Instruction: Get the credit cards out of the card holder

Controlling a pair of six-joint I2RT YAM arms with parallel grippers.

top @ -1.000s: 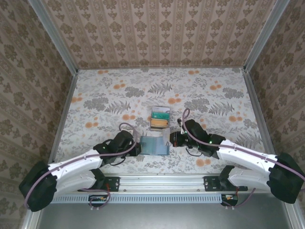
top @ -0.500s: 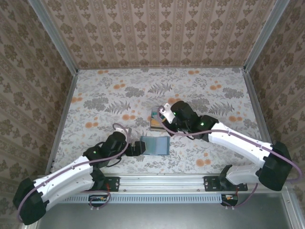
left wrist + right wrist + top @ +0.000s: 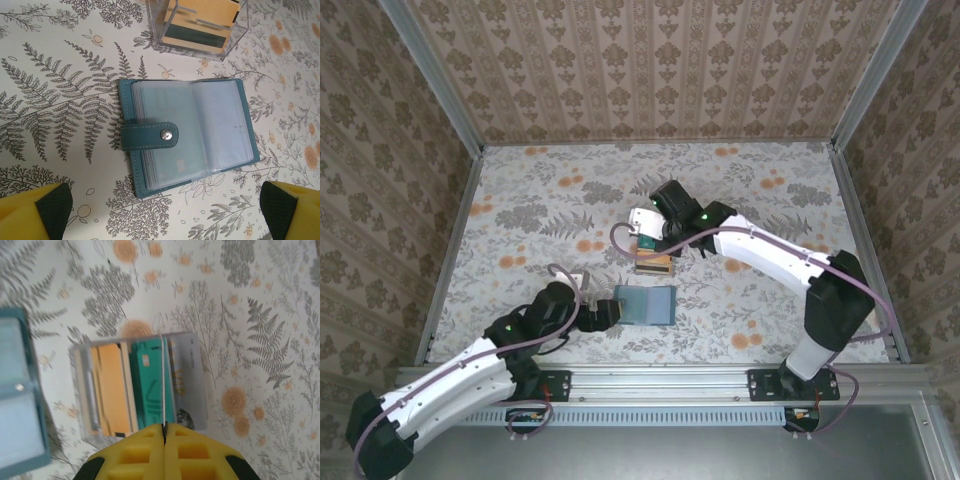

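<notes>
The card holder (image 3: 185, 132) lies open and flat close to the near edge of the bench (image 3: 60, 100), about midway along it. Its cover is dark teal with stitched edges. Inside, cloudy clear plastic sleeves (image 3: 220, 125) fan out on both sides of the crease, and I cannot tell whether anything sits in them. A teal strap (image 3: 147, 136) with a round metal snap lies across the left panel.

The left gripper (image 3: 608, 312) sits just beside the holder, spread wide and holding nothing. Its yellow pads (image 3: 35, 210) are cut off at the corners of the wrist view.

Just beyond the holder stands a clear box (image 3: 79, 390) with hard, glossy walls. It holds credit cards (image 3: 112, 390) in orange-tan, teal-green and pale grey, and their print is too blurred to read.

The right gripper (image 3: 164, 429) is above the box, squeezed tight on a thin card (image 3: 162, 380), which shows edge-on as a pale sliver.
</notes>
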